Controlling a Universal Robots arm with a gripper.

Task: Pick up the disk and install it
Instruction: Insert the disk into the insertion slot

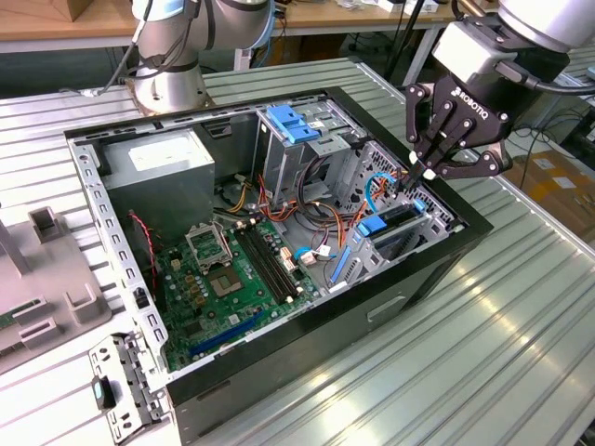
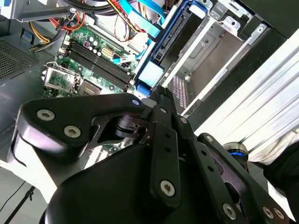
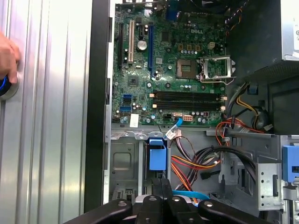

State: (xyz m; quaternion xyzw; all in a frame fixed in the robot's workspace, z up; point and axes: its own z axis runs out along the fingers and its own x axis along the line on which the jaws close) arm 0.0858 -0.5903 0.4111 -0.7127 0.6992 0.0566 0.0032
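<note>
With its fingers closed narrow, the black gripper [image 1: 426, 170] hangs just over the flat metal disk [image 1: 390, 221] with blue side rails. The disk stands right of centre in its grey bay [image 1: 423, 228]. I judge the gripper is at rest.

We note a ribbed, shiny metal table [image 1: 507, 316], a dull sheet-metal case [image 1: 90, 181], a matt black gripper [image 1: 426, 173] and a blue plastic bracket [image 1: 288, 124].

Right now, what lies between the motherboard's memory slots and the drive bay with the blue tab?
In the exterior view, a tangle of orange, black and blue cables lies between the memory slots and the drive bay.
</note>
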